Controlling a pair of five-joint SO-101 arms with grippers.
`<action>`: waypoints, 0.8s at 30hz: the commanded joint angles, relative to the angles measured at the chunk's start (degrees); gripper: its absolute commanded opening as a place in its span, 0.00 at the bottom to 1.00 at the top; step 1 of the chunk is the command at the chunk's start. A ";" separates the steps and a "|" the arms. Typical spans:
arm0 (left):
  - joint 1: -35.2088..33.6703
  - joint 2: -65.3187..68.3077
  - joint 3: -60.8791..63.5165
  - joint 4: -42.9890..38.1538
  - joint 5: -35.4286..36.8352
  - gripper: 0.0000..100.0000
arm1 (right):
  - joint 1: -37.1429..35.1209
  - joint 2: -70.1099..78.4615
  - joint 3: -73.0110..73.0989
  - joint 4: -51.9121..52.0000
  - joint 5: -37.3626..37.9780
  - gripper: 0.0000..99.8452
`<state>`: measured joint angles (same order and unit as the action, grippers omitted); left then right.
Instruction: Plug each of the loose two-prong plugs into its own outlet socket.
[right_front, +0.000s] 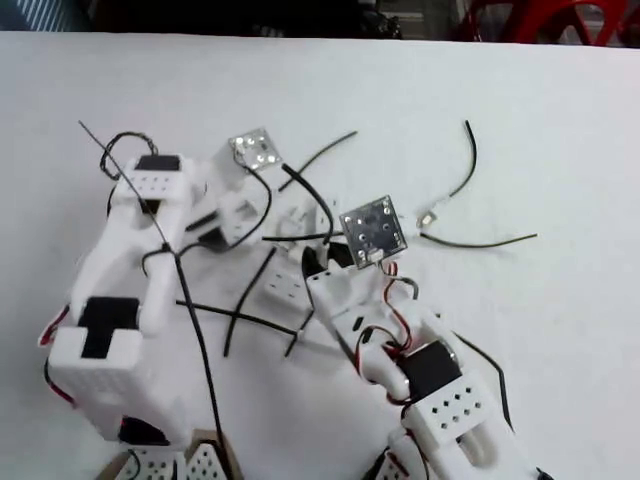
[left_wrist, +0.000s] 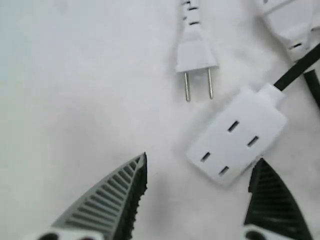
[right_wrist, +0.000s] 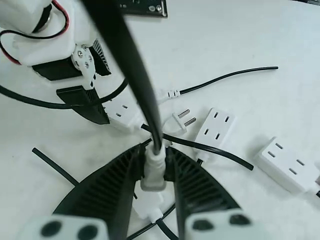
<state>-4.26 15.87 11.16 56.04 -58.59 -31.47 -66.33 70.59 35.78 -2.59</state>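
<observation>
the left tool (left_wrist: 200, 162) is released, its fingers spread to either side of a white socket block (left_wrist: 237, 135) that lies flat on the counter (left_wrist: 75, 75), slots up. one fingertip sits just beside the block's corner, the other well apart from it. a loose two-prong plug (left_wrist: 196, 55) lies just beyond the socket block, prongs pointing toward it but off to one side of the slots, not touching.

the right tool (right_wrist: 154, 150) is clenched on a white cord end (right_wrist: 152, 175), probably another plug, with a black cord (right_wrist: 125, 60) rising from it, near the socket block. its prongs are hidden, so i cannot tell how it is turned.

the step in hand looks like steadying the block. centre the fingers over its long sides, close low on the body clear of the slots, and hold it flat so a plug can go straight in, prongs lined up with one pair of slots.

i can read no writing on the block or the plug; their faces look plain white.
</observation>
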 joint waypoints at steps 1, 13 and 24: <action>1.71 2.51 -5.10 1.14 -0.70 0.32 | 0.48 -0.57 -0.18 -1.19 -0.26 0.02; 3.56 6.02 -5.89 3.78 -0.35 0.20 | 0.57 -0.57 -0.18 -1.19 -0.26 0.02; 4.18 5.93 -11.52 21.71 18.20 0.16 | 0.66 -0.57 -0.18 -1.19 -0.26 0.02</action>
<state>-1.19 22.46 4.22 74.51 -50.24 -31.47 -66.33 70.59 35.78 -2.59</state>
